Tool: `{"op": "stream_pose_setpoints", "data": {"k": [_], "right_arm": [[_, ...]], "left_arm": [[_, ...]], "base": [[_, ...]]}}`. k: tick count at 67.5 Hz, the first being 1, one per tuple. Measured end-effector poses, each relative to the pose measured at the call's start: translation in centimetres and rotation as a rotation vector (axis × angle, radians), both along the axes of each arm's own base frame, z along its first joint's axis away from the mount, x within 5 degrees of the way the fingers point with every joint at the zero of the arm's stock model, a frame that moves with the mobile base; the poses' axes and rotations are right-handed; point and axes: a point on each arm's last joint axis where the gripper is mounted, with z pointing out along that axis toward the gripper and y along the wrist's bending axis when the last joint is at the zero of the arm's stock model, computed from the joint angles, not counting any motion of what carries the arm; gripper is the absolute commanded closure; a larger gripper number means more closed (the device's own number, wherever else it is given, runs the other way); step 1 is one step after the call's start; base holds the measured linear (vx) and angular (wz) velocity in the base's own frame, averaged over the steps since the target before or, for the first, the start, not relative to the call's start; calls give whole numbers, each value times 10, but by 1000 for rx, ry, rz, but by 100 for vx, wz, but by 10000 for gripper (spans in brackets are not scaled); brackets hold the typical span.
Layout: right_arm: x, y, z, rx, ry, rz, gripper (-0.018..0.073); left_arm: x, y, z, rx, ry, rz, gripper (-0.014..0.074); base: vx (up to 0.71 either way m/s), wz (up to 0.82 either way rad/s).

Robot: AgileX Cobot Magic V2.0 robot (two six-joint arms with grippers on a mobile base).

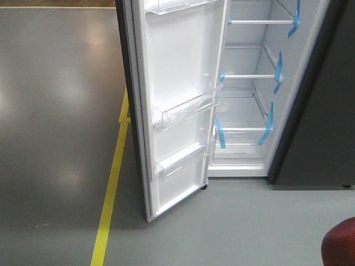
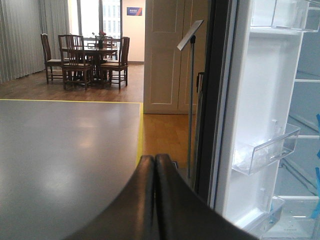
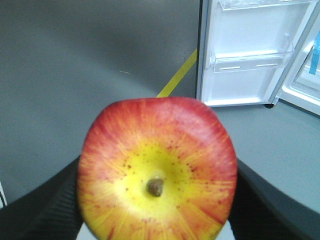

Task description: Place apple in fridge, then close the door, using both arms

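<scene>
step: delivering apple [image 3: 157, 170] to fridge [image 1: 249, 111], judged | right gripper [image 3: 157, 205] clamping apple | left gripper [image 2: 155, 200] pinched closed, empty | fridge standing ahead-right of right gripper, door [image 1: 177, 72] hanging open | next: reaching onto shelf [image 1: 258, 76], releasing

left gripper [image 2: 155, 162] — black, matte, straight and tapering | right gripper [image 3: 157, 200] — black, finely ribbed texture

You see smooth, waxy skin on the apple [image 3: 157, 170], clear plastic bins [image 1: 186, 108] on the glossy white door [image 1: 177, 61], a dully shining floor [image 1: 55, 138].
</scene>
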Motion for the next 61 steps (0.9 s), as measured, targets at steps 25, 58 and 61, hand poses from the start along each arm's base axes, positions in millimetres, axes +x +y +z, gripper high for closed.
{"op": "stream_pose_setpoints", "data": {"k": [25,58,61], "right_arm": [[0,0,0,0,0,0,363],[0,0,0,0,0,0,363],[0,0,0,0,0,0,363]], "left_arm": [[0,0,0,0,0,0,602],[0,0,0,0,0,0,602],[0,0,0,0,0,0,602]], "base": [[9,0],[11,4],[11,5]]}}
